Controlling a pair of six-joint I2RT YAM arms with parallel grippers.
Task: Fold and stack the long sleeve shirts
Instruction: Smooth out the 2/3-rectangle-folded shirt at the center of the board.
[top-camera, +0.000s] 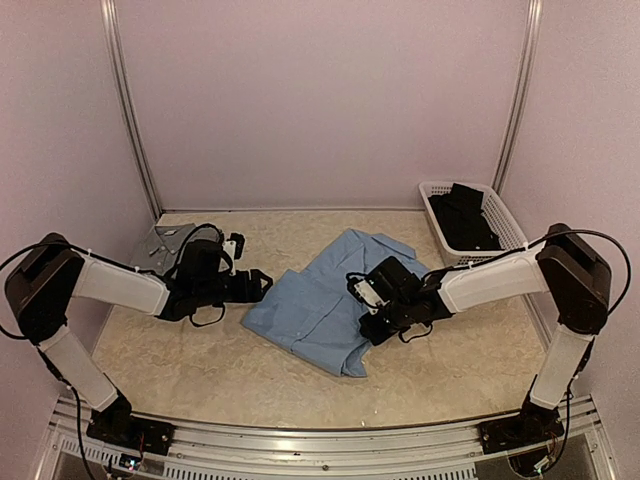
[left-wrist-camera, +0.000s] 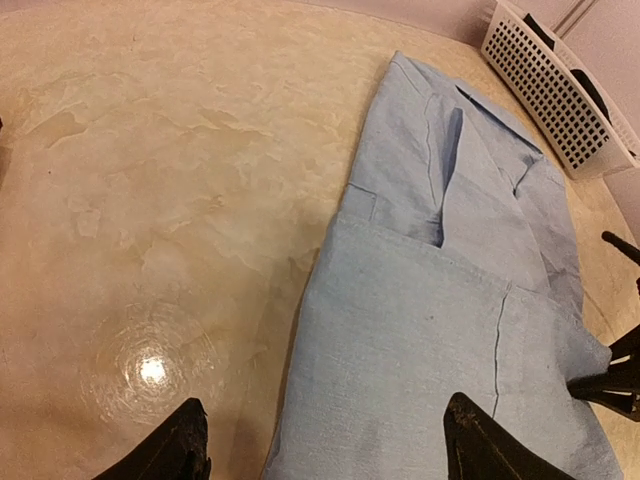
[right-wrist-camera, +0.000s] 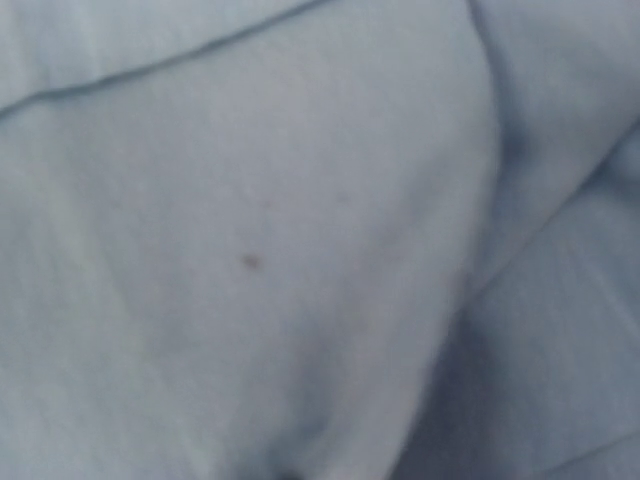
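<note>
A large light blue shirt (top-camera: 325, 300) lies partly folded in the middle of the table; the left wrist view shows it with its collar (left-wrist-camera: 470, 110) toward the basket. My left gripper (top-camera: 262, 285) is open at the shirt's left edge. Its two black fingertips (left-wrist-camera: 190, 440) straddle that edge (left-wrist-camera: 325, 440), holding nothing. My right gripper (top-camera: 374, 325) is down on the shirt's right side. Blue cloth (right-wrist-camera: 300, 250) fills the right wrist view and hides its fingers. A folded grey shirt (top-camera: 165, 245) lies at the back left.
A white mesh basket (top-camera: 505, 225) with dark clothing (top-camera: 465, 215) in it stands at the back right. Purple walls close in the back and both sides. The tabletop (top-camera: 200, 360) is beige and marbled.
</note>
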